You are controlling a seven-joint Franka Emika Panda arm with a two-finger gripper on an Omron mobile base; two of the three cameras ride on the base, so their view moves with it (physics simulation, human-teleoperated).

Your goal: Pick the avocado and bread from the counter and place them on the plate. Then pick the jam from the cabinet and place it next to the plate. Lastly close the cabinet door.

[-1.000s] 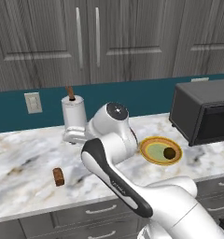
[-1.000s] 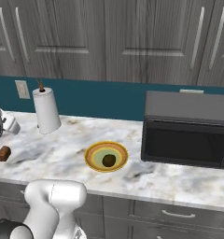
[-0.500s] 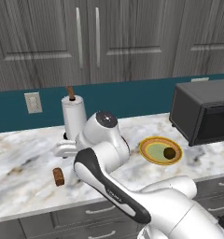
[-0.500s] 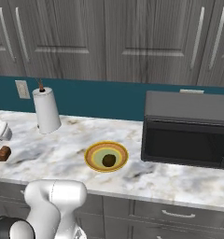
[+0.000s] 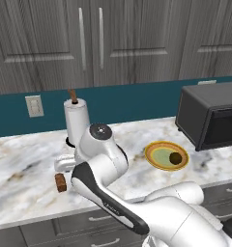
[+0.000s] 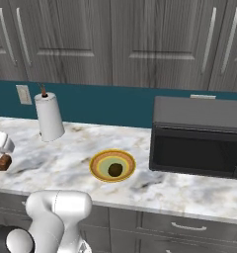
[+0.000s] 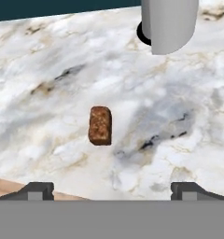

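Gripper released, fingertips spread wide at the bottom of the hand view, nothing between them. It hangs above the counter, looking down at the bread — a small brown block lying flat on the marble, roughly centred between the two tips but further out along the view, not yet inside the jaws. From the left base camera the bread sits just beside the arm's white hand, near the counter's front edge; in the right base view it shows at the far left.

Paper towel roll stands upright behind the bread, well apart from it. The plate is off to the right, next to the microwave, and the avocado already lies on it, toward its right side. So the avocado part looks done; bread is the step in hand.

Cabinet doors above all look closed — jam can't be seen, presumably inside.

Risks, as I judge it: the bread is small and low, so a descent that stops short closes on air, and one off-centre may nudge it sideways. It lies close to the counter edge — a push could knock it off. The long carry to the plate could bump the avocado.
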